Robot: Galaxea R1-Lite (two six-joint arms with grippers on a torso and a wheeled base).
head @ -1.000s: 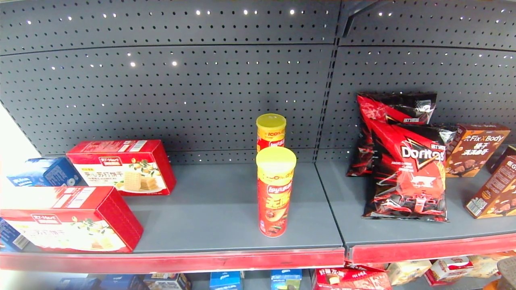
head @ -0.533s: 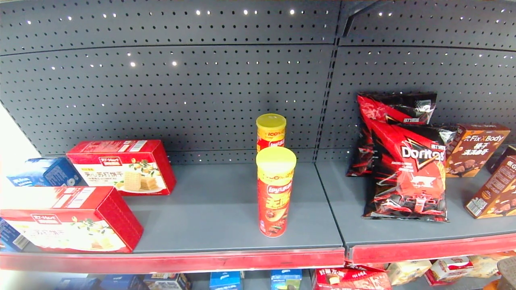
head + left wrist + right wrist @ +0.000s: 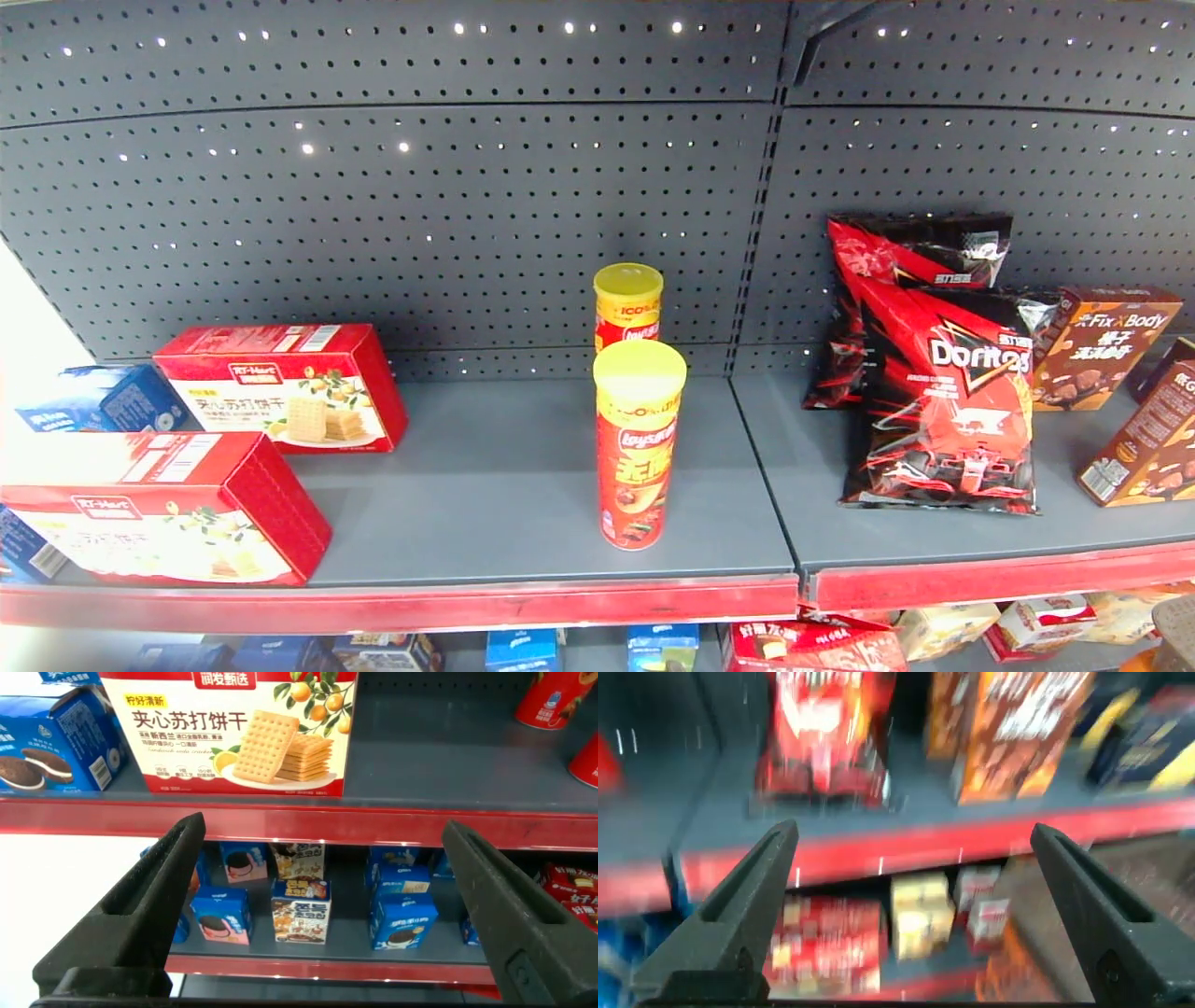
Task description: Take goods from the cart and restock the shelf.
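On the shelf (image 3: 504, 485) nothing has been moved, and the left gripper (image 3: 322, 835) and right gripper (image 3: 913, 835) are held spread and empty, so fetching is judged next.

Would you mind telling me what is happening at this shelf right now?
A robot is restocking the shelf, but right now neither arm holds anything. The left end effector is open in front of a cracker box; the right end effector is open facing a chip bag. On the shelf, two chip cans stand upright, the front can ahead of the rear can.
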